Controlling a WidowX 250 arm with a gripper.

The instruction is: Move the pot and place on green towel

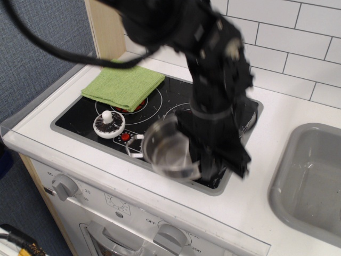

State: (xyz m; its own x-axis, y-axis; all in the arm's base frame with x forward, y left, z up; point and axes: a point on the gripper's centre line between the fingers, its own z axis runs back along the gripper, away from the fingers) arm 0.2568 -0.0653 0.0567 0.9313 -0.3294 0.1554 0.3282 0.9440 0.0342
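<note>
The shiny steel pot (166,153) hangs tilted and motion-blurred over the front edge of the black hob (82,115), one wire handle pointing left. My black gripper (201,161) is shut on the pot's right rim and holds it off the surface; the arm hides that side of the pot. The lime-green folded towel (123,84) lies flat on the hob's back left burner, well left and behind the pot, with nothing on it.
A white and dark round mushroom-like toy (108,124) stands on the hob between towel and pot. A grey sink (311,176) is at the right. Oven knobs (65,186) line the front. Tiled wall behind, wooden post at back left.
</note>
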